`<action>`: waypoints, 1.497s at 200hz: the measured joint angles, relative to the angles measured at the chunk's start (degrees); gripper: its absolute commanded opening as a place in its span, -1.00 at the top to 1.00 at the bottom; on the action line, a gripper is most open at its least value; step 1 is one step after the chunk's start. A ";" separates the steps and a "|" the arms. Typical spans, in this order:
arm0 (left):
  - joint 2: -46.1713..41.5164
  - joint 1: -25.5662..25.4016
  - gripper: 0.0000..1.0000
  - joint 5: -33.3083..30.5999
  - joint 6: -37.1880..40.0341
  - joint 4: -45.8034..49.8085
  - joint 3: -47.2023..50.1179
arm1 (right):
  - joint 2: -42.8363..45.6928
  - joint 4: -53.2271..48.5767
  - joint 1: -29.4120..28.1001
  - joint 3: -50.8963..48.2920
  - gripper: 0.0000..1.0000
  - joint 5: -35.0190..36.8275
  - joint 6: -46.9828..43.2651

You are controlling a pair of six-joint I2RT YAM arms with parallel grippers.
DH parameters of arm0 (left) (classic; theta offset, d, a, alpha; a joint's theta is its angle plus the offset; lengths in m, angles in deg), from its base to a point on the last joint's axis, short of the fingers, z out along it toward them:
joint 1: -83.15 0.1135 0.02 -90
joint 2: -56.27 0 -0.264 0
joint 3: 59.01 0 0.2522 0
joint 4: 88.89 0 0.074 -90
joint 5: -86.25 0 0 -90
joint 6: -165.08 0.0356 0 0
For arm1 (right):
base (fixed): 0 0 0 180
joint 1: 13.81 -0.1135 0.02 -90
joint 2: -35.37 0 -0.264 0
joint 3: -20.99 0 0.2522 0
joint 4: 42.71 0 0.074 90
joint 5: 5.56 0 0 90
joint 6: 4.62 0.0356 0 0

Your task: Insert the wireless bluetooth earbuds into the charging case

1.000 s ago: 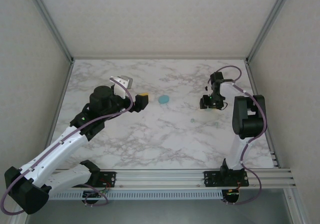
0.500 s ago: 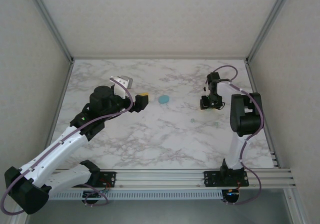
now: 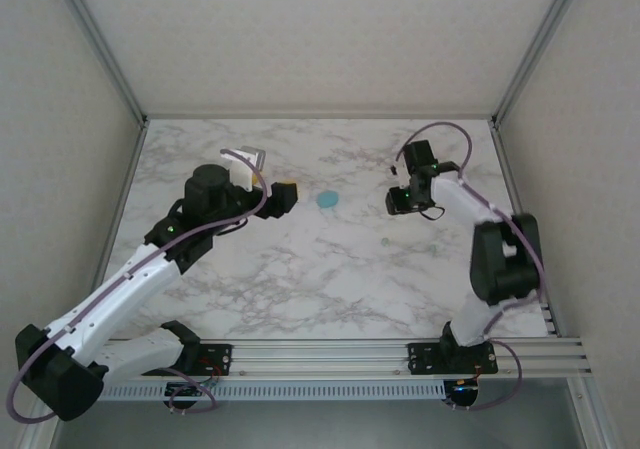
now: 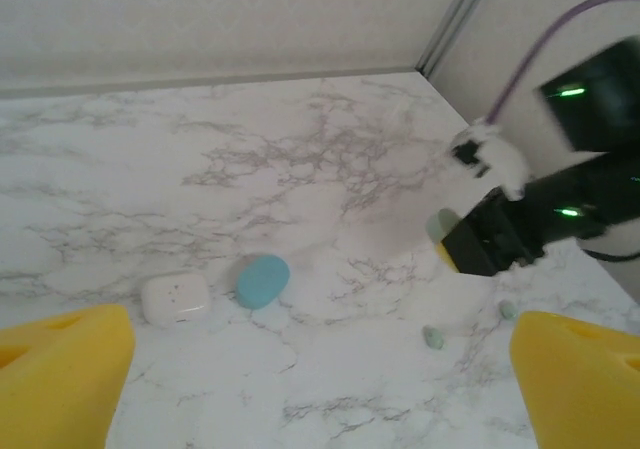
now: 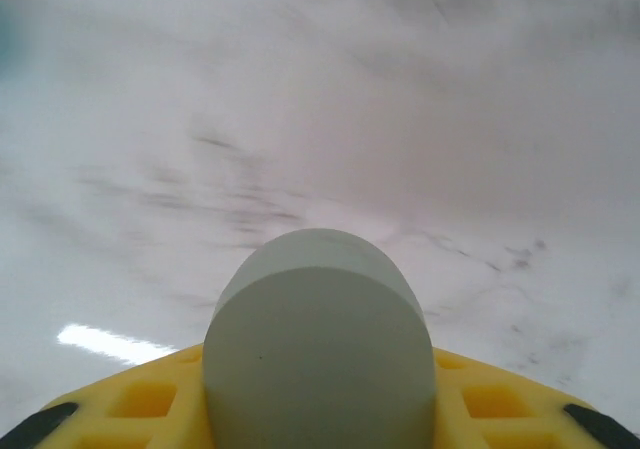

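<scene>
My right gripper (image 3: 403, 202) is shut on the pale mint-green part of the charging case (image 5: 320, 334), which sits between its yellow fingers (image 5: 135, 401) above the marble. The left wrist view shows that gripper (image 4: 470, 249) with the mint part (image 4: 440, 227) at its tip. The turquoise-blue part of the case (image 4: 262, 281) (image 3: 327, 199) lies on the table between the two arms. Two tiny teal earbuds (image 4: 433, 338) (image 4: 508, 310) lie apart on the marble below the right gripper; both earbuds show from above. My left gripper (image 3: 283, 197) (image 4: 320, 359) hangs open, left of the blue part.
A small white square piece (image 4: 175, 299) lies just left of the blue part. The marble table (image 3: 300, 289) is walled by a metal frame (image 3: 120, 79) at the back and sides. A rail (image 3: 330, 354) runs along the near edge.
My right gripper has closed further on the mint part and swung left and toward the back. The left gripper has shifted slightly.
</scene>
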 measured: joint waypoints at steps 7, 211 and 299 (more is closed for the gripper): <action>0.70 0.31 -0.84 0.83 -1.03 0.02 -0.50 | 5.03 1.86 -2.14 -1.25 0.27 -1.07 -0.94; 16.87 -4.87 -0.36 29.09 -10.73 0.50 -16.70 | 29.27 19.26 -21.64 -9.35 0.27 -9.07 -20.94; 21.62 -5.92 0.45 31.39 -10.10 4.48 -20.52 | 28.98 20.92 -22.23 -9.38 0.20 -8.66 -20.81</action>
